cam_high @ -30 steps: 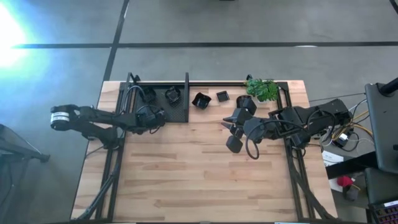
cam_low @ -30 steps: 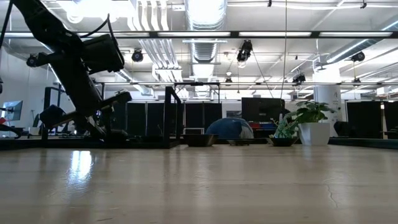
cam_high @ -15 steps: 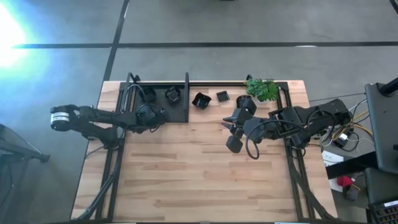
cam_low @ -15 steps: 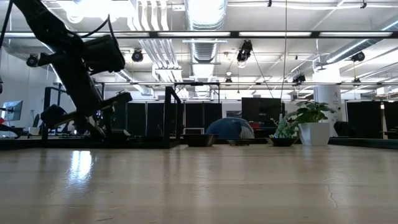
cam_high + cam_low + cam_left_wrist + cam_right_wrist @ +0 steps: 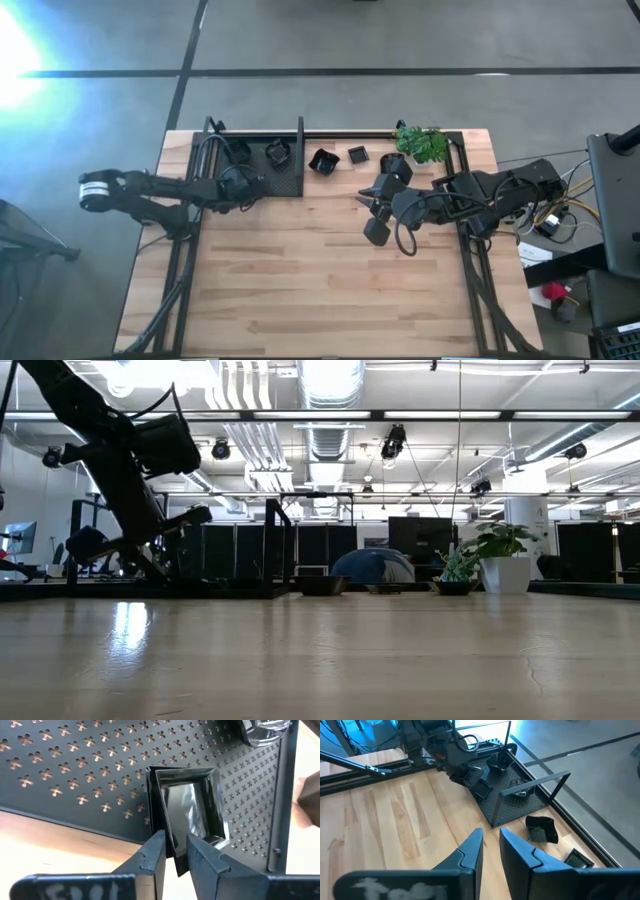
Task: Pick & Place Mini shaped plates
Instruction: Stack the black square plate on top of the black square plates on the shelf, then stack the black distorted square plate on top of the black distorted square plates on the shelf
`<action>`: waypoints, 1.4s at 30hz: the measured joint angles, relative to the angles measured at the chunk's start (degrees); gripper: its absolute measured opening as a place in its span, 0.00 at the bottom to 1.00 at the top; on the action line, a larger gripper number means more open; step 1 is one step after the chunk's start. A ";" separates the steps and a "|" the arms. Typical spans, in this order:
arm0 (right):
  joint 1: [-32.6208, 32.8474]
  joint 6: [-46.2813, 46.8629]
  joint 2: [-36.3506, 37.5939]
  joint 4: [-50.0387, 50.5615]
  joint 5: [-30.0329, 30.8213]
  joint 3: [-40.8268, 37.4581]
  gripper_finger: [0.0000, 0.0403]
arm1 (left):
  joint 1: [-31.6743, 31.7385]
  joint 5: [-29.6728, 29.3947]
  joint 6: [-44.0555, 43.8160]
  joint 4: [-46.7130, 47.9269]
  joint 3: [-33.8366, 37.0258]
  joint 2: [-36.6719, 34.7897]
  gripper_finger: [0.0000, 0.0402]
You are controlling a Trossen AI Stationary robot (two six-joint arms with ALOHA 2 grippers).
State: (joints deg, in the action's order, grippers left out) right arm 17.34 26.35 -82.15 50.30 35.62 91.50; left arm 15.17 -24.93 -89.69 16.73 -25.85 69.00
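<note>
My left gripper (image 5: 247,187) stands over the near part of the black perforated tray (image 5: 290,185) and is shut on a small glossy black square plate (image 5: 192,812). Two more mini plates (image 5: 240,152) (image 5: 278,152) lie on the tray's far part. Three others (image 5: 322,160) (image 5: 357,154) (image 5: 397,163) rest on the wood to the tray's right. My right gripper (image 5: 490,845) hangs above the bare table right of the tray, its fingers a narrow gap apart with nothing between them. My left gripper pinches the square plate between its two fingers at the plate's near rim, by a corner (image 5: 176,857). The plate sits tilted in the hold, its hollow turned toward the wrist camera, above the tray's perforated floor (image 5: 75,775). Whether its far edge touches the tray I cannot tell.
A small green plant in a white pot (image 5: 422,143) stands at the table's far right. The tray has an upright wire frame (image 5: 540,782) along its sides. Bare wood (image 5: 320,280) fills the table's middle and near part.
</note>
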 joint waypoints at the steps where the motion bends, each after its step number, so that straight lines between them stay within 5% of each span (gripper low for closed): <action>1: 0.00 0.00 0.00 0.00 0.00 0.00 0.15 | 0.06 0.00 0.00 0.04 0.00 -0.36 0.20; 18: 0.00 -0.66 0.00 0.04 0.00 0.00 0.19 | 0.89 -0.44 2.22 2.39 0.02 -6.23 0.20; 35: -2.63 3.82 0.00 0.02 0.08 0.00 0.18 | 0.85 -0.28 28.31 1.17 0.04 -18.61 0.20; 42: -5.51 9.23 -0.27 -0.06 0.00 0.00 0.20 | -1.58 8.30 47.77 0.70 -3.83 -23.56 0.20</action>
State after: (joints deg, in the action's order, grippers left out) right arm 11.83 35.58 -82.42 50.24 35.62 91.50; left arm 13.58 -16.63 -41.92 17.43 -29.68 45.44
